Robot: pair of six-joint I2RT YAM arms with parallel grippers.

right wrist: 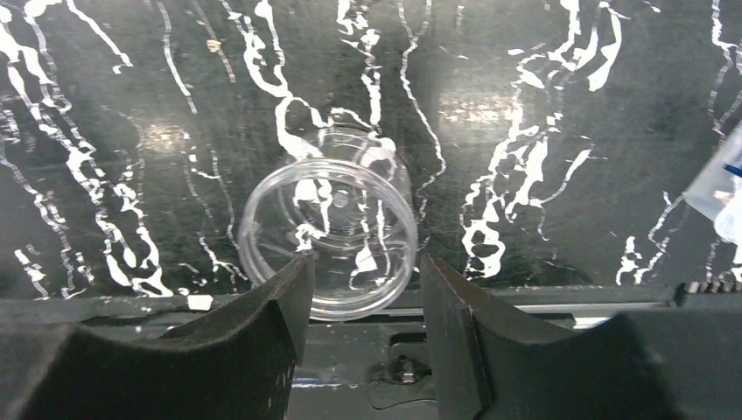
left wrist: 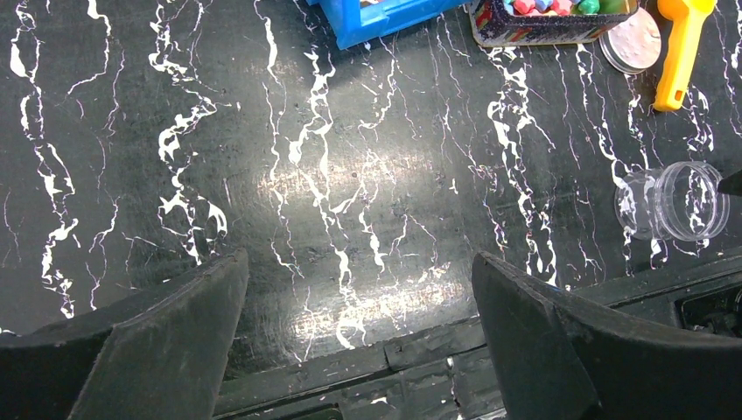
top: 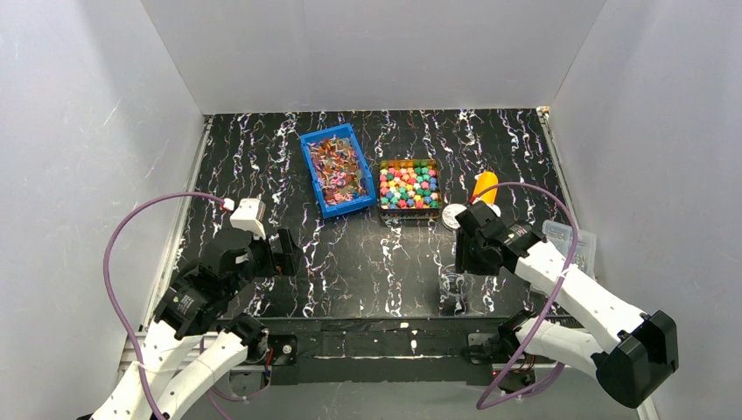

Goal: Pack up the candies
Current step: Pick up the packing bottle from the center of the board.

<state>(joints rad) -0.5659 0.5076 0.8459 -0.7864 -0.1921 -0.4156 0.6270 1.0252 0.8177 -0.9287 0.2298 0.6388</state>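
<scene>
The candies [top: 409, 184], small knobbly sweets in pink, red, yellow, green and blue, fill a dark square tray at the back middle. A few show at the top edge of the left wrist view [left wrist: 547, 7]. An empty clear jar [top: 452, 287] stands upright near the front edge, open mouth up. My right gripper [top: 461, 265] is open and empty just above the jar [right wrist: 328, 232], its fingertips [right wrist: 297, 271] over the jar's near rim. My left gripper [top: 291, 254] is open and empty above bare table at the left; the jar lies to its right [left wrist: 678, 201].
A blue bin [top: 337, 171] of wrapped orange and red pieces stands left of the tray. An orange scoop [top: 484, 185] and a silver lid [top: 453, 215] lie right of the tray. A clear plastic box [top: 573, 241] lies at the right edge. Black frame rails run along the front.
</scene>
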